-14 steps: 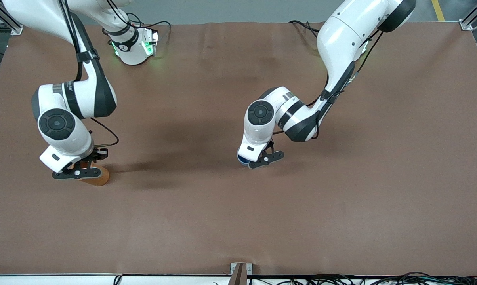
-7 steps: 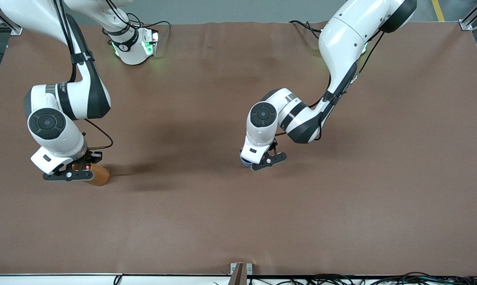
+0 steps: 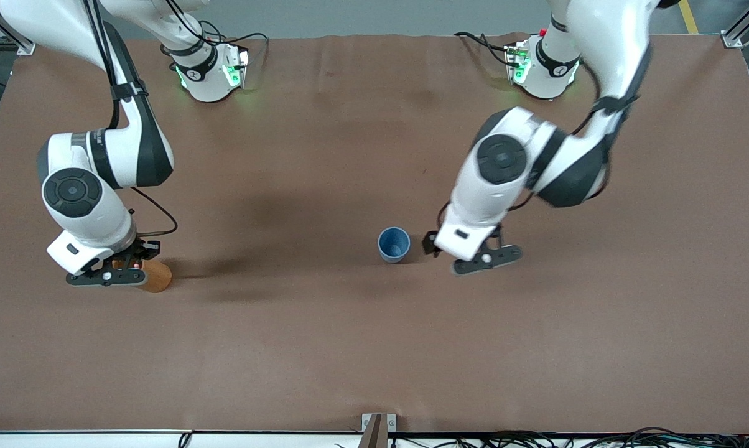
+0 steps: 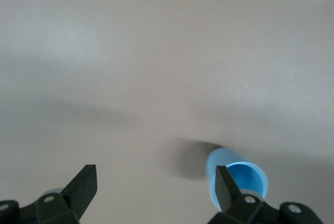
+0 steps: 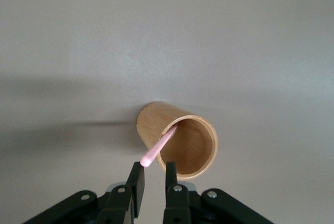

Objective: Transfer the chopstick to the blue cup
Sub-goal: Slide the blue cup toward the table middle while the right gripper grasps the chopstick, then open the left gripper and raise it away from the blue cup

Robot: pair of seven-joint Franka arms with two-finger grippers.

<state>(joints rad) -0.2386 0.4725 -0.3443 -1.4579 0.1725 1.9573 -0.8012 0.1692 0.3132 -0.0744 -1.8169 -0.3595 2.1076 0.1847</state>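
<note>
The left gripper hung over bare brown table just beside the blue cup, toward the left arm's end, with its fingers spread wide apart and nothing between them. The blue cup stood upright near the middle of the table, apart from the gripper; in the left wrist view its rim showed just past one fingertip. Open table lay around the cup on every side, and a broad clear strip ran between it and the table's edge nearest the front camera.

Toward the right arm's end, the right gripper sat directly above the wooden cup, covering most of it in the front view. In the right wrist view its fingers stood close together with only a narrow slot between them, and the top of the chopstick lay at that slot. Whether the pads actually pressed the stick could not be told. The chopstick leaned inside the wooden cup, its lower end down in the cup and its upper end over the rim. A wide stretch of bare table separated the two cups.
</note>
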